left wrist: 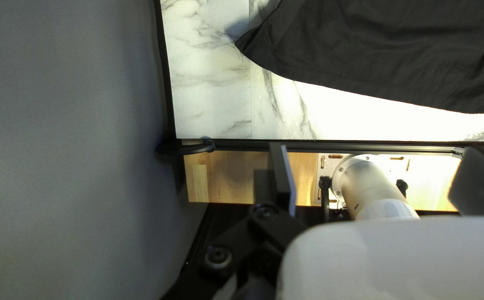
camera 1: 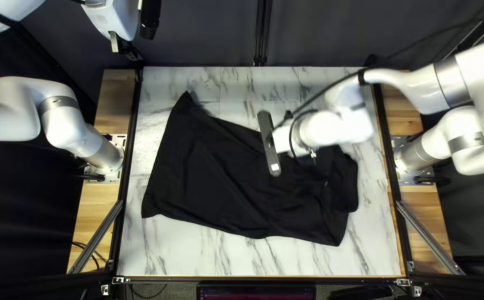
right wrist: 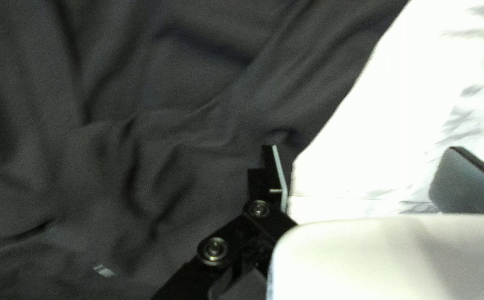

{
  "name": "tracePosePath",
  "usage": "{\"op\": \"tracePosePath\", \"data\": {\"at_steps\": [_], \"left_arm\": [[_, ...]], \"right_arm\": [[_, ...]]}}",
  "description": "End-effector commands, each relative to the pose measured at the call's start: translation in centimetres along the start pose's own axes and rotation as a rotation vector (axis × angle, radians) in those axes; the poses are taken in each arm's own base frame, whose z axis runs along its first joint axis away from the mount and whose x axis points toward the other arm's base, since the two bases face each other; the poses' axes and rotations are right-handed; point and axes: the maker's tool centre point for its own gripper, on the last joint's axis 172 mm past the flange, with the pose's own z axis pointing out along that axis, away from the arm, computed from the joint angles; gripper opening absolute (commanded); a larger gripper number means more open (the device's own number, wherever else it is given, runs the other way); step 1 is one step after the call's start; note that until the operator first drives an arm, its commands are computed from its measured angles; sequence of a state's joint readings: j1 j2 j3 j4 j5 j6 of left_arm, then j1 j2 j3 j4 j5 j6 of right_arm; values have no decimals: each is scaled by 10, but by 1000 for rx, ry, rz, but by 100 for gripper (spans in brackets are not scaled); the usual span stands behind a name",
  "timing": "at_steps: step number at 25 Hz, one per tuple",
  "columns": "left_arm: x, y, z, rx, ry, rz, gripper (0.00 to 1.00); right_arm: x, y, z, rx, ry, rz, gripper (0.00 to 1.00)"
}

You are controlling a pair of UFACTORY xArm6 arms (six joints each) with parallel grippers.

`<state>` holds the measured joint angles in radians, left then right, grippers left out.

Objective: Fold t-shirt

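- Top left view: from above the near edge, I look aslant down the surface (camera 1: 175, 250).
- Left wrist: down over its edge.
- Right wrist: down, closer.
- All share the shirt (camera 1: 214, 166).

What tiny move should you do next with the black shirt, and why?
I'd probably lower my right claw a bit and close it on the edge of the black shirt. The claw is open, and that edge seems to run between its two fingers, with white table beside it. Most of the shirt lies spread out, so it needs folding.
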<state>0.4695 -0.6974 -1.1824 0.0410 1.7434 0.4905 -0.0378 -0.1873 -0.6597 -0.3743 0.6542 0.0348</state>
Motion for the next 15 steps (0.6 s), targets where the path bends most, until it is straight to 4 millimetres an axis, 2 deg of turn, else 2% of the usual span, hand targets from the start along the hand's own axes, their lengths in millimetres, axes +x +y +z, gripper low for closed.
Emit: {"op": "tracePosePath", "data": {"at_steps": [1,3,4,5,6,10,12,15], "left_arm": [[0,0,0,0,0,0,100],[0,0,0,0,0,0,100],[0,0,0,0,0,0,100],[0,0,0,0,0,0,100],[0,0,0,0,0,0,100],[0,0,0,0,0,0,100],[0,0,0,0,0,0,100],[0,0,0,0,0,0,100]], "right_arm": [[-39,15,-54,85,22,39,100],[-57,23,-80,121,26,50,100],[-61,25,-87,130,26,54,100],[-77,30,-108,153,27,71,100],[-86,31,-121,165,24,85,100],[-125,25,-172,192,25,141,100],[-141,20,-184,205,32,163,100],[-143,18,-185,208,32,166,100]]}}
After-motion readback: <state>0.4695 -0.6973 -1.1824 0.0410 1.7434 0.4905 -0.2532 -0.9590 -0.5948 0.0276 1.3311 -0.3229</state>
